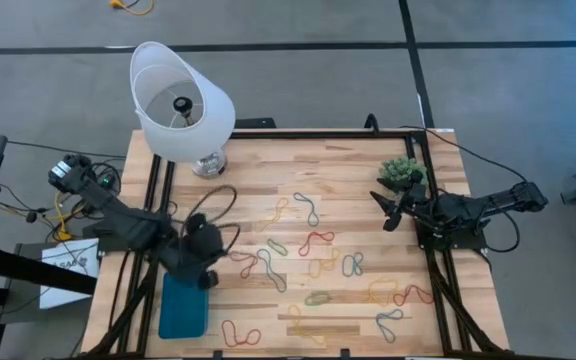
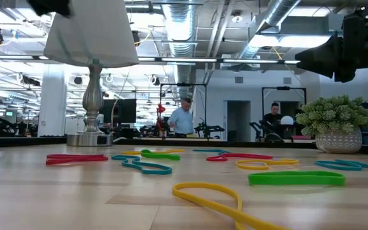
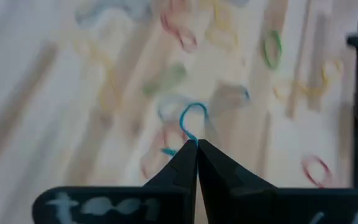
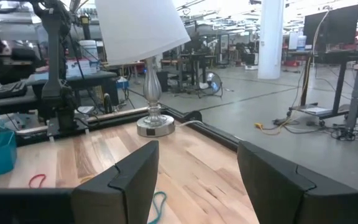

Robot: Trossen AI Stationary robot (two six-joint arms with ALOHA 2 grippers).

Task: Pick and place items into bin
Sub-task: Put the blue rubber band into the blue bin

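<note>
Many rubber-band loops (image 1: 313, 240) in red, yellow, green and grey-blue lie flat across the wooden table; the low view shows a green one (image 2: 296, 179) and a yellow one (image 2: 213, 197) nearest. The teal tray (image 1: 183, 308) sits at the table's near left corner. My left gripper (image 1: 206, 272) hangs just beyond the tray's far end, shut on a blue band (image 3: 192, 118). My right gripper (image 1: 388, 212) waits open (image 4: 197, 171) above the table's right side, beside the potted plant. My left gripper pinches a blue rubber band between its two fingertips (image 3: 185, 155). The fingers point down from above. The part gripped (image 3: 191, 138) is at one end of the loop. The band is lifted clear of the table and hangs as a slack loop past the tips.
A white-shaded lamp (image 1: 183, 100) stands at the far left of the table, and a spiky green plant (image 1: 401, 172) in a pot at the far right. Black frame rails run along both table sides. People stand in the room beyond the far edge (image 2: 183, 118).
</note>
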